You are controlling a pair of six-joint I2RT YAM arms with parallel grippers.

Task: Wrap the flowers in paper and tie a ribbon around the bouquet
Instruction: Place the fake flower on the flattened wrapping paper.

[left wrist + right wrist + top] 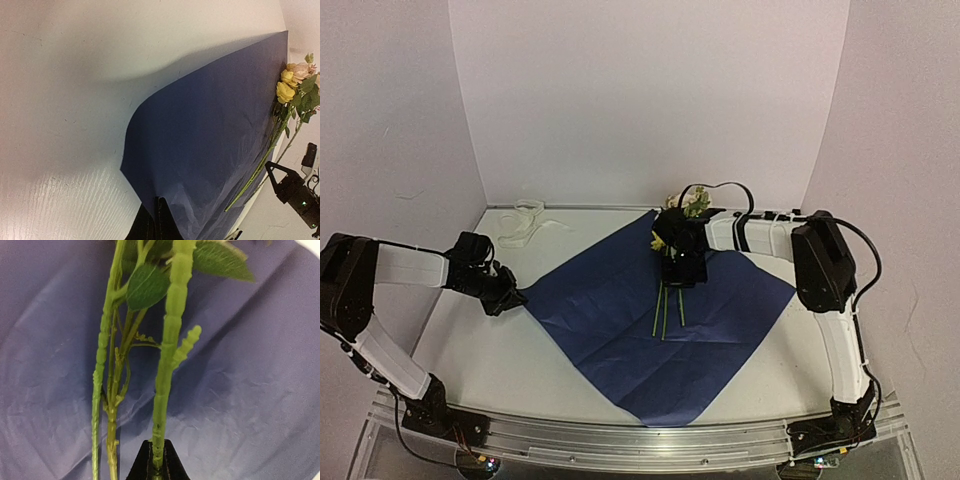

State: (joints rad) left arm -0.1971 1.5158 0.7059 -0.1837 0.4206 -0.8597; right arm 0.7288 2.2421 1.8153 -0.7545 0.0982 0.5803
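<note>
flowers (695, 204) half behind right gripper (678, 282), ribbon (524, 221) faint beyond paper (620, 330)

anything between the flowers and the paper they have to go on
Nothing visible. The right gripper holds the flowers by their stems over the paper, only bare blue sheet beneath them. The ribbon lies off the paper, far left.

The left arm (408, 268) is folded at the elbow, with the forearm reaching inward and low. The left hand (512, 298) is closed on a corner of the paper (620, 315). The right arm (825, 265) rises, bends at the elbow and extends leftward. The right hand (678, 276) points toward the bases, closed on a stem of the flowers (686, 205).
</note>
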